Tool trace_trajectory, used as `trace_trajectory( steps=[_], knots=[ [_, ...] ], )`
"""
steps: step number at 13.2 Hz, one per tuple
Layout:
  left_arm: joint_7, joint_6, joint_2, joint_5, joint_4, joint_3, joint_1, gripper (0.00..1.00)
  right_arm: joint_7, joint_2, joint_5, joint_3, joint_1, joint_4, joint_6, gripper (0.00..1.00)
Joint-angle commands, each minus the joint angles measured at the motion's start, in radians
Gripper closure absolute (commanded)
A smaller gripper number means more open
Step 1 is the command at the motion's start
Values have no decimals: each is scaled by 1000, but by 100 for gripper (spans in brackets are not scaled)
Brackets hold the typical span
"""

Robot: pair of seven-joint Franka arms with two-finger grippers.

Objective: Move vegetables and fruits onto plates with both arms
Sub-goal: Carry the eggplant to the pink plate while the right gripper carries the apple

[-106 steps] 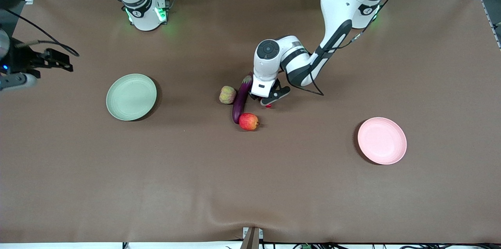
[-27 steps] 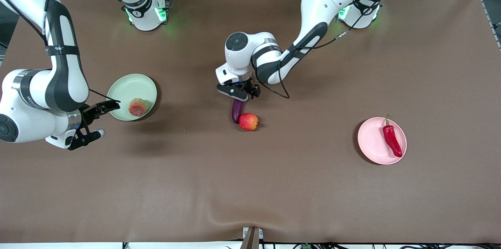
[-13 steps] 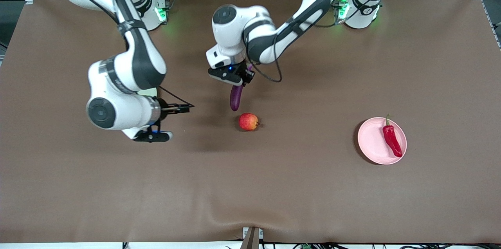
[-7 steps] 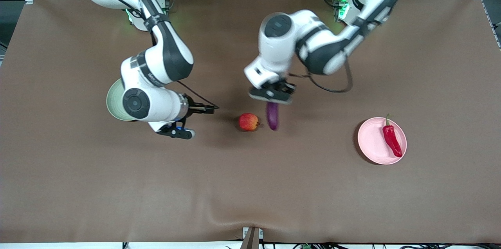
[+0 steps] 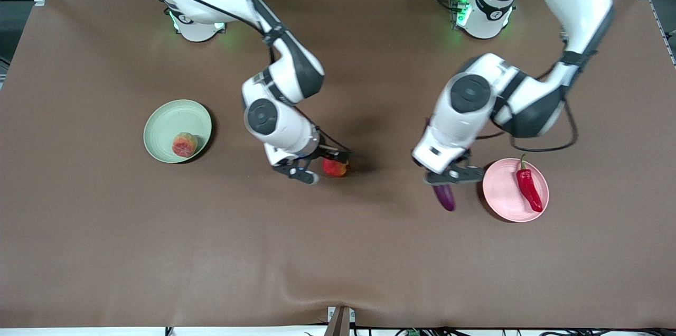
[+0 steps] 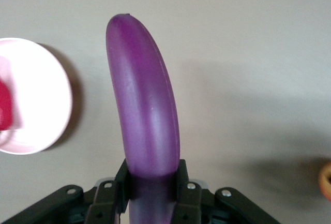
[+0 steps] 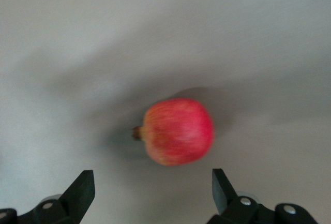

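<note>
My left gripper (image 5: 453, 175) is shut on the purple eggplant (image 5: 445, 196), which hangs over the table just beside the pink plate (image 5: 501, 193). In the left wrist view the eggplant (image 6: 145, 110) sticks out from between the pads of that gripper (image 6: 152, 182). The red chili (image 5: 528, 189) lies on the pink plate (image 6: 36, 100). My right gripper (image 5: 317, 165) is open, low over the table beside the red apple (image 5: 336, 168). In the right wrist view the apple (image 7: 178, 131) lies just ahead of that gripper's (image 7: 153, 190) spread fingers. The peach (image 5: 184, 145) sits on the green plate (image 5: 169, 119).
The brown table cover (image 5: 338, 251) is bare toward the front camera. The two arm bases (image 5: 196, 24) stand along the table's edge farthest from that camera. The right arm's elbow and forearm hang over the table's middle.
The left arm has carried the eggplant from the table's middle to beside the pink plate. The right arm has swung from over the green plate to the apple, its gripper still open.
</note>
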Motion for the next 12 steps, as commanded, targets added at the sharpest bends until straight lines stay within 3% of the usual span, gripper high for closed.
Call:
trace_trajectory(
  steps=[1,3,5,12],
  knots=[
    [-8,-10,15,-10,-7,-9,96,100,8,28,0,-5,19,1,48,0],
    [5,-10,50,10,-7,23,130,100,3,45,-50,-6,18,-1,45,0],
    [56,5,84,11,-3,104,121,100,-3,46,-128,-5,3,-1,41,0],
    [111,18,179,129,13,187,124,100,16,95,-130,-5,18,-7,102,0]
  ],
)
